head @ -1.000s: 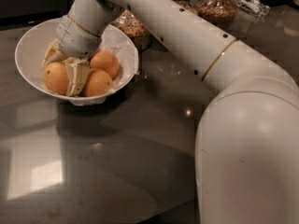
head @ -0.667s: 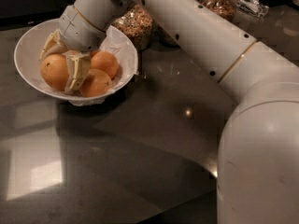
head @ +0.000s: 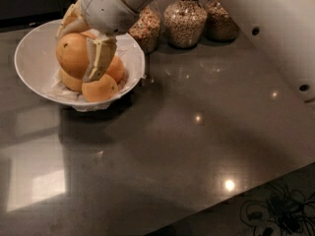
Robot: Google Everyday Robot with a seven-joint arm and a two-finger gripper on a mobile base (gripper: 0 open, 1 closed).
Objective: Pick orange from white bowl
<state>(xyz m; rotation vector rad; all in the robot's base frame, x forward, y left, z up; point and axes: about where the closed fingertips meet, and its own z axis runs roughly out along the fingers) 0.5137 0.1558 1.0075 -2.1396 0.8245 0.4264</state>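
The gripper (head: 78,50) hangs over the white bowl (head: 29,75) at the upper left, and much of it is hidden. Its wrist (head: 110,6) runs off the top edge. One cream finger (head: 98,58) lies down the front right of the orange (head: 71,53). The other shows only as a pale strip at the fruit's upper left, its tip lost behind the fruit. The claw is closed about the orange, one finger on either side, holding it.

The orange sits topmost in the bowl, above the rim line and over the smaller oranges (head: 100,89). Whether it rests on them or hangs just clear cannot be told, as the finger covers the join. The fruit beneath is partly masked too (three show for certain: front, left and right). Crinkled white lining (head: 86,105) peeks out under the pile.

The orange looks evenly round, with no long axis to speak of. No stem end or mark shows on the visible skin, so which way it points cannot be told.

Behind the bowl stand glass jars (head: 184,16) of grains, their tops cut off. The arm (head: 275,33) fills the upper right, cropped by the edge. The dark countertop (head: 162,146) carries glare spots. Tangled cables (head: 275,213) lie dimly beyond its lower right corner.
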